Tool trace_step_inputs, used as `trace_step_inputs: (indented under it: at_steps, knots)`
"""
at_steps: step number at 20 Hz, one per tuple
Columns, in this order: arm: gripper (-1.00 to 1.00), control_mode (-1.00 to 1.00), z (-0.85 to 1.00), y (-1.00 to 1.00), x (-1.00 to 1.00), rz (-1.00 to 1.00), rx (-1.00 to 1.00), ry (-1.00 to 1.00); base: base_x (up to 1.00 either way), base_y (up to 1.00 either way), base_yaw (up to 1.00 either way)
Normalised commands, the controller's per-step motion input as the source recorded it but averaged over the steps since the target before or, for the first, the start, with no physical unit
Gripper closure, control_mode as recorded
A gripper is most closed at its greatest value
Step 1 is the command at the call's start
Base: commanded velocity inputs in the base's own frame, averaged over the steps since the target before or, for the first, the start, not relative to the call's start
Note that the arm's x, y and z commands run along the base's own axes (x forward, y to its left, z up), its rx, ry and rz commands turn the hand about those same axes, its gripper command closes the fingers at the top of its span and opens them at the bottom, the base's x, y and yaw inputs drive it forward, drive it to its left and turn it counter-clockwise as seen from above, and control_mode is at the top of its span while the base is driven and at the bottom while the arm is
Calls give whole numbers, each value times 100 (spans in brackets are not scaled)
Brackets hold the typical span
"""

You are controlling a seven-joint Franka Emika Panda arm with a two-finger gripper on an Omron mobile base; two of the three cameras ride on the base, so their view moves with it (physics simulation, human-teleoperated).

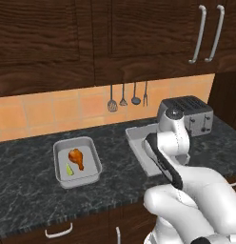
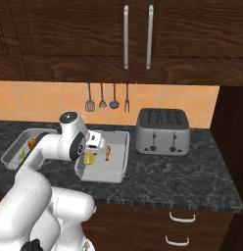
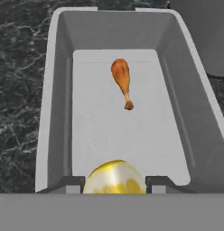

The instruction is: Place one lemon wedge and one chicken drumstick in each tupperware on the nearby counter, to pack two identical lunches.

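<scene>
Hand view first: I'm looking straight down into the second tupperware, where a chicken drumstick lies on the floor toward the far end. My gripper is clamped on a lemon wedge, held between the fingertips above the near end. So I judge this the last step: let the wedge go inside these walls, clear of the rim. In the left base view the first tupperware already holds a drumstick and a wedge. Both containers sit on the dark speckled counter, the toaster just beside, utensils hanging on the orange tile.
</scene>
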Motion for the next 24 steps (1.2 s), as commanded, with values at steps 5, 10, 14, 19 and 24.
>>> trace_step_inputs:
  at_steps: [5,10,14,19,24]
  knots:
    - [100,-100,-35,0,99,-5,5,7,0,0,0]
    - [-100,-100,-48,9,50,0,1,2,0,0,0]
    - [-100,-100,-26,13,14,0,0,0,0,0,0]
    - [-100,-100,0,-4,3,0,0,5,0,0,0]
    - [-100,-100,16,-3,-1,0,0,5,0,0,0]
